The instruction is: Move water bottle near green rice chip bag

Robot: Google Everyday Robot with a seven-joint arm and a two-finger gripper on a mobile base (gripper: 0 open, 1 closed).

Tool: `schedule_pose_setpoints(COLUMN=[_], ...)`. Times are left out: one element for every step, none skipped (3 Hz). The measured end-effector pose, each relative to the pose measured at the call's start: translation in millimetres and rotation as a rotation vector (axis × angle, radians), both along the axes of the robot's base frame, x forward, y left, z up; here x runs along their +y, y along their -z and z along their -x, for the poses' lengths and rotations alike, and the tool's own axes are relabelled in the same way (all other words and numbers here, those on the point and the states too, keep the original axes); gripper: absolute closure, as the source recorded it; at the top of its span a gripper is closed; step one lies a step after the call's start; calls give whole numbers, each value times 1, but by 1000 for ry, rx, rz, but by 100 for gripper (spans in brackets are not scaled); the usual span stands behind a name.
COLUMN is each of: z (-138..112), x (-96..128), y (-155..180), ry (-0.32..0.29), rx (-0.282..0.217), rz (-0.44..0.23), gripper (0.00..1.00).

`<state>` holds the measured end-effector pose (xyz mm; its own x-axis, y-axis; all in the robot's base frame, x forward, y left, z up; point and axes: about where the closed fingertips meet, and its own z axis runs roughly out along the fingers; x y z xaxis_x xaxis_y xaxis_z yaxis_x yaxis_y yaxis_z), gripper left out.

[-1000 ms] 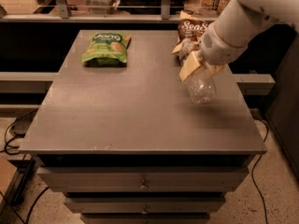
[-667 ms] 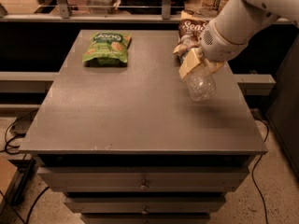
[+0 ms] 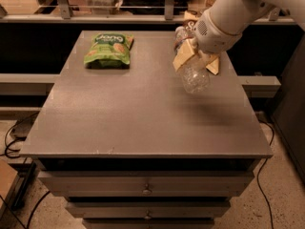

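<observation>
One-armed hold: clamps bottle (image 3: 194, 78) in gripper (image 3: 197, 61), tan fingers (image 3: 182, 57) closed on its upper part. Reaches in from far right. Hangs over far right of desk (image 3: 143, 123), tilted, round base lowest and facing the near side, apparently clear of the surface. Lies flat toward far left of desk: green bag (image 3: 108, 50), well apart from bottle.
</observation>
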<state>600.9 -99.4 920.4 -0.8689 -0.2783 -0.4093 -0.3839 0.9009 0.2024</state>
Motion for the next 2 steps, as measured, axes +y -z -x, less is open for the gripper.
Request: schedule_pose_setpoints(z=[-26,-59], x=[38,88], y=[-18,-33], ry=[-72,-164], rx=[-41,-72], rz=[-20,-38], gripper=[100,100])
